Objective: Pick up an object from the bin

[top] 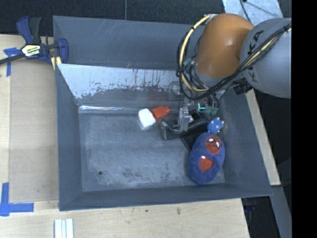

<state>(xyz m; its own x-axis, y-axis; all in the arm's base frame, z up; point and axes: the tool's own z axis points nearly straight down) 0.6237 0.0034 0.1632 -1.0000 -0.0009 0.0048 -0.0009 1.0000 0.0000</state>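
My gripper (184, 119) is low in the bin's right half, just right of the middle of the back wall. Its fingers are dark grey. An orange-red block (160, 112) sits just left of the gripper, and a white block (146, 118) lies beside that one. A blue plush toy with red and white patches (205, 158) lies in front of and to the right of the gripper, near the bin's front right corner.
The arm with its orange dome and cables comes in over the bin's back right. The bin's left half has bare floor.
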